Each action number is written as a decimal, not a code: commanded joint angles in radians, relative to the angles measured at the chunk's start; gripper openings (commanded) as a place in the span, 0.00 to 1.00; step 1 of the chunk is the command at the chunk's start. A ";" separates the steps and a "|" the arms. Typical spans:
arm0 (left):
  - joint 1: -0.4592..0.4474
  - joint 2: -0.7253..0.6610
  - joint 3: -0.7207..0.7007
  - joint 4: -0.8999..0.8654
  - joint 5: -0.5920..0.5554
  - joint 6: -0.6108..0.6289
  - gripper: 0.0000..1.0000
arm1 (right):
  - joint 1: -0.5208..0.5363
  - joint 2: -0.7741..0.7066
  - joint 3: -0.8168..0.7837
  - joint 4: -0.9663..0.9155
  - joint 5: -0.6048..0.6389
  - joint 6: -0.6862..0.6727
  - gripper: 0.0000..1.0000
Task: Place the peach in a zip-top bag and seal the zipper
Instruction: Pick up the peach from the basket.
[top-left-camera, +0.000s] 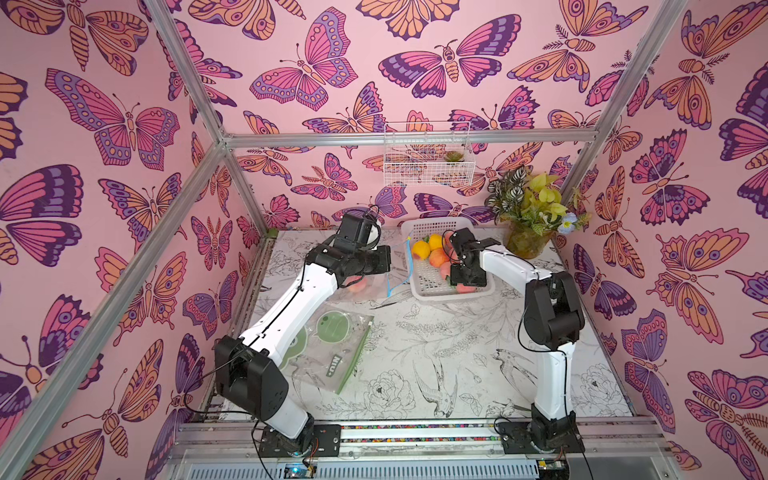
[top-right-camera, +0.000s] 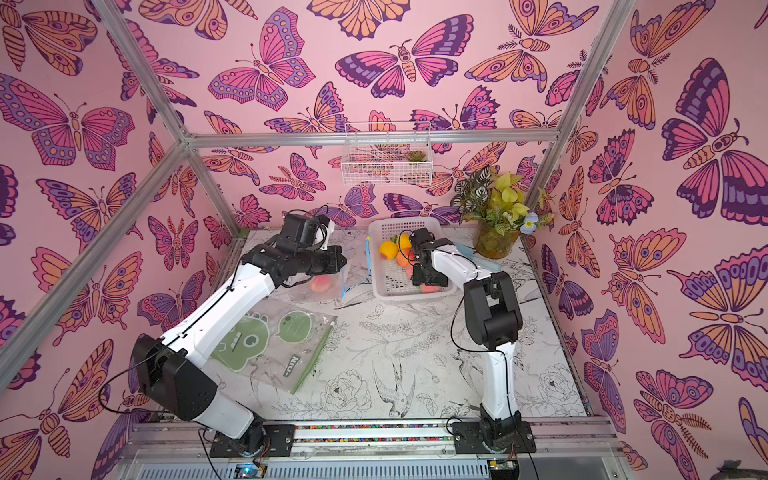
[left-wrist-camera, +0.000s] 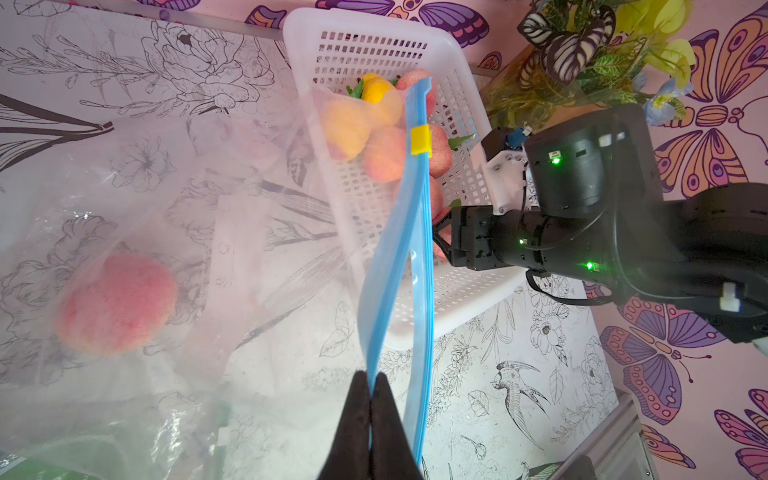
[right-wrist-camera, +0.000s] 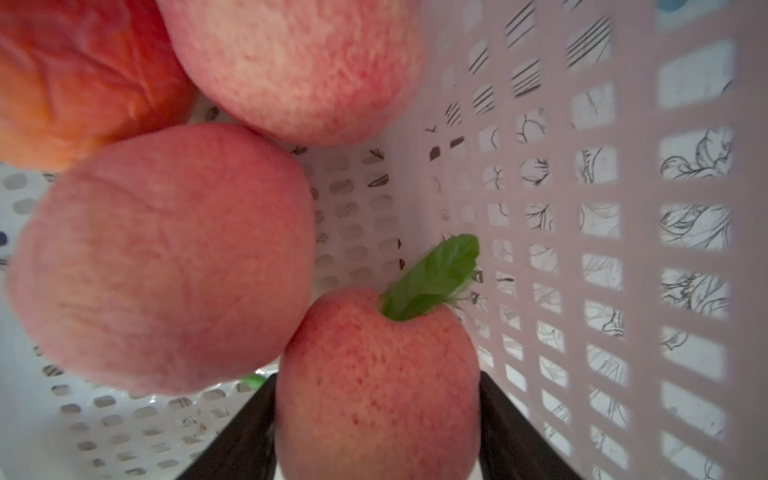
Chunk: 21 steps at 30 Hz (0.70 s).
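Butterfly-papered cell; bench (top-left-camera: 457, 353) printed with line-drawn birds and flowers. Landmark: white basket (top-left-camera: 419, 226).

- Left end effector (left-wrist-camera: 370, 399): pressed together, pinching one blue zipper (left-wrist-camera: 399, 257) lip of the clear bag (left-wrist-camera: 249, 249) just beside the basket.
- Right end effector (right-wrist-camera: 376, 376): straddles a leafed peach (right-wrist-camera: 376, 395) inside the basket (grip pressure cannot be told).

Hazards: the round fruit may slip or nudge its touching neighbour. A narrow, one-lip mouth may snag it.

Count:
- bags, two (green-printed bag (top-left-camera: 332, 345) well apart from the basket)
- bagged peach (left-wrist-camera: 116, 303), one
- basket peaches, at least four
- yellow fruit, two
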 joint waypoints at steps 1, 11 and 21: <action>-0.003 -0.019 -0.015 0.003 -0.005 0.021 0.00 | -0.006 -0.076 -0.051 0.053 -0.034 0.021 0.64; -0.003 -0.022 -0.014 0.006 0.003 0.014 0.00 | -0.019 -0.288 -0.207 0.222 -0.141 0.027 0.65; -0.003 -0.017 -0.014 0.013 0.017 0.009 0.00 | -0.020 -0.484 -0.375 0.473 -0.345 0.000 0.65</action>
